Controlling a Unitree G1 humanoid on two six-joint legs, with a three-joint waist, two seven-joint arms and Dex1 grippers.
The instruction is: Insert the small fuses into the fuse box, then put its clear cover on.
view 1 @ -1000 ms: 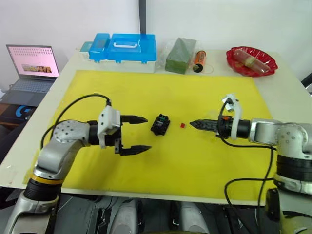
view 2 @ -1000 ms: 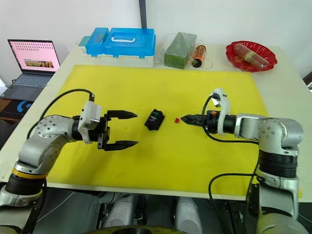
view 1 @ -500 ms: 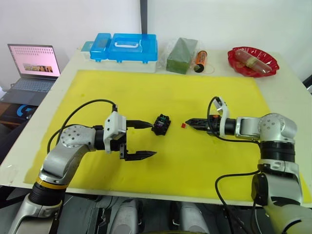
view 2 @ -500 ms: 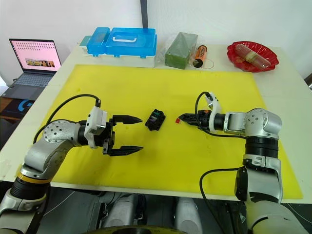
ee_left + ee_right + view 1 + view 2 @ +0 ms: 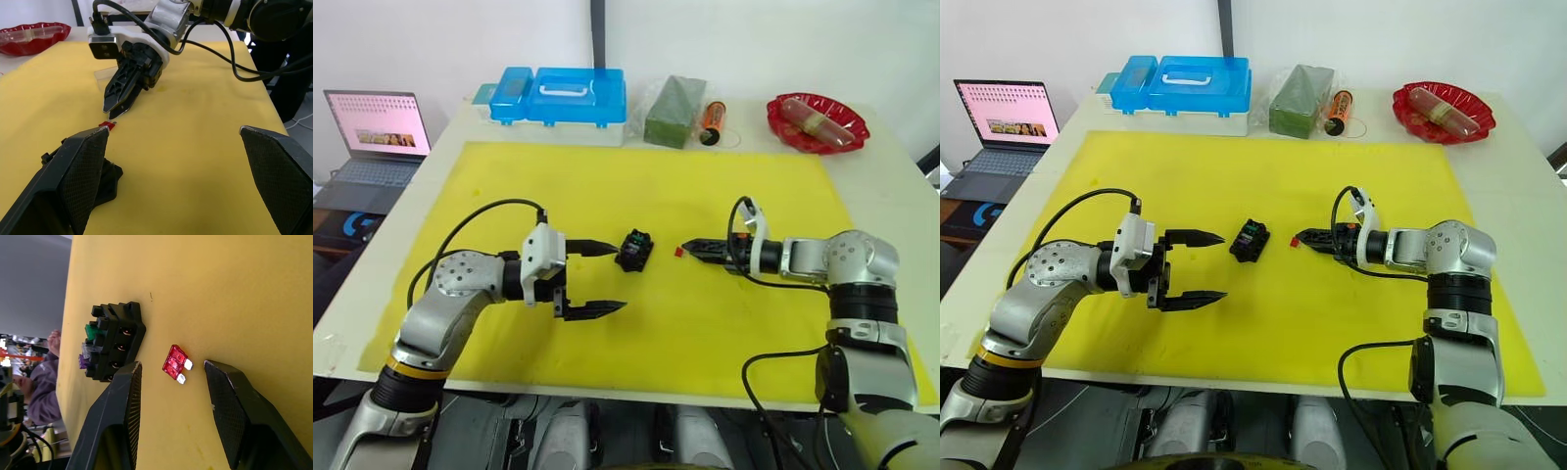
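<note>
Red blade fuse (image 5: pixel 175 363) flat on yellow mat (image 5: pixel 724 196) at frame centre, between spread fingers of right gripper (image 5: pixel 171 377), untouched, black fuse box (image 5: pixel 633 250) just left, left gripper (image 5: pixel 607 278) spread wide beside it.

The right gripper (image 5: pixel 168 423) now reaches the red fuse (image 5: pixel 174 362), which lies between its parted fingers; the left gripper (image 5: pixel 602 278) sits closer beside the fuse box (image 5: pixel 633 250).
</note>
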